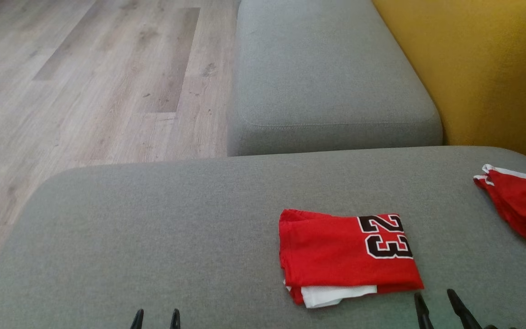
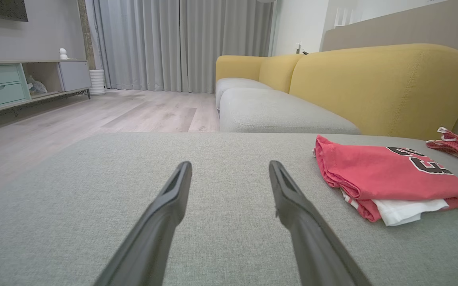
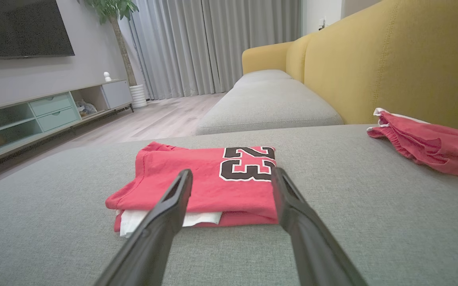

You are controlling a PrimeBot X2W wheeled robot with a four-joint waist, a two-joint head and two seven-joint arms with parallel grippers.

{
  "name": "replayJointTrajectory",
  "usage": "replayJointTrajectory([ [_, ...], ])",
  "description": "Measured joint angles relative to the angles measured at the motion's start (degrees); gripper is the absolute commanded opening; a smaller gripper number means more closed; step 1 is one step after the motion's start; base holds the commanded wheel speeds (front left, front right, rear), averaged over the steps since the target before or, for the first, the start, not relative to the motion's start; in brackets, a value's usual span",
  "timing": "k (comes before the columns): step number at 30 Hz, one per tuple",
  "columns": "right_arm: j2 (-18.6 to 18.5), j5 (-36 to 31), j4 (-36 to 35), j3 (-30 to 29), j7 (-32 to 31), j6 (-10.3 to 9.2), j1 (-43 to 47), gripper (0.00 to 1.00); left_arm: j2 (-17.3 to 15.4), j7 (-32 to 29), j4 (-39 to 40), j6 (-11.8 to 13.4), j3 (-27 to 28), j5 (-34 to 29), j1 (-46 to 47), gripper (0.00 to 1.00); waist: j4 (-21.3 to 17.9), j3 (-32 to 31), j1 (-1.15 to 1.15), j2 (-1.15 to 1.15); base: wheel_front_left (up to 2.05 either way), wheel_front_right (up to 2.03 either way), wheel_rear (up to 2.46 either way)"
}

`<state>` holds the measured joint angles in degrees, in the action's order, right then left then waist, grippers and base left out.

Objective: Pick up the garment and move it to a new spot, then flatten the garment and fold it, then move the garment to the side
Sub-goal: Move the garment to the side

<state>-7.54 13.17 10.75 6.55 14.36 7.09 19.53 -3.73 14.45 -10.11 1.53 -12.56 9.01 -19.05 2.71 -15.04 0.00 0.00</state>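
Observation:
A red garment [image 1: 347, 253] with a black "23" lies folded on the grey sofa cushion [image 1: 153, 237], a white layer showing at its near edge. It also appears at the right in the left wrist view [image 2: 388, 174] and straight ahead in the right wrist view [image 3: 209, 182]. My right gripper [image 1: 435, 299] is open just in front of its near right corner, fingers apart with nothing between them [image 3: 232, 174]. My left gripper [image 1: 155, 316] is open over bare cushion well to the garment's left [image 2: 229, 167].
A second red garment with white trim [image 1: 521, 203] lies bunched at the cushion's right edge. A yellow backrest [image 1: 482, 68] rises behind it. Another grey seat cushion [image 1: 327, 77] extends ahead. Wooden floor [image 1: 85, 82] lies to the left; a TV cabinet [image 3: 46, 115] stands beyond.

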Motion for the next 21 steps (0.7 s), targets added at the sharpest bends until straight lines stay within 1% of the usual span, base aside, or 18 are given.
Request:
replayJointTrajectory([
  [9, 0.68, -0.64, 1.65, -0.22, 0.0, 0.0, -0.09, 1.0, 0.02, 0.0, 0.4, -0.13, 0.08, 0.0, -0.11, 1.0, 0.2, 0.62, 0.0, 0.0, 0.0, 0.0, 0.0],
  [15, 1.29, -0.34, 5.17, -0.85, 0.0, 0.0, -0.67, 1.0, 0.05, 0.0, 0.91, -0.56, 0.0, -0.11, -0.1, 1.0, 0.55, 2.54, 0.0, 0.0, 0.0, 0.0, 0.0],
  [18, 0.88, 1.37, 8.87, 0.65, 0.0, 0.0, -3.55, 1.0, 0.07, 0.0, 0.97, -0.76, -0.07, -0.19, -0.07, 1.0, 0.67, 4.17, 0.0, 0.0, 0.0, 0.0, 0.0],
  [21, -0.4, 3.66, 12.93, 1.86, -1.04, 0.0, -9.44, 1.0, 0.03, 0.0, 0.76, -1.32, -0.3, -0.57, 0.12, 1.0, 0.57, 6.23, 0.01, 0.0, 0.0, 0.0, 0.0],
])
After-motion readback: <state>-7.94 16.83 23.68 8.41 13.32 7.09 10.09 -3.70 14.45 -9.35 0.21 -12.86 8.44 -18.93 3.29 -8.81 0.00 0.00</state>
